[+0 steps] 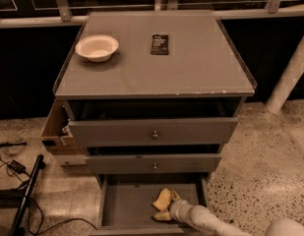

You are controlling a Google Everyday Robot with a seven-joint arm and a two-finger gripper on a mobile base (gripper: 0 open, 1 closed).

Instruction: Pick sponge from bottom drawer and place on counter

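We see the bottom drawer (127, 205) pulled open at the foot of the grey cabinet. The pale-yellow sponge (162, 199) lies on its floor toward the right side. Our tool (172, 208) is down in the drawer, right against the sponge, at the end of the white arm (205, 220) that comes in from the lower right. The tool is spread, not clamped on the sponge. Up on the worktop (191, 68) a white bowl (97, 47) stands at the rear left. A black packet (160, 44) lies near the rear middle, well apart from the bowl.
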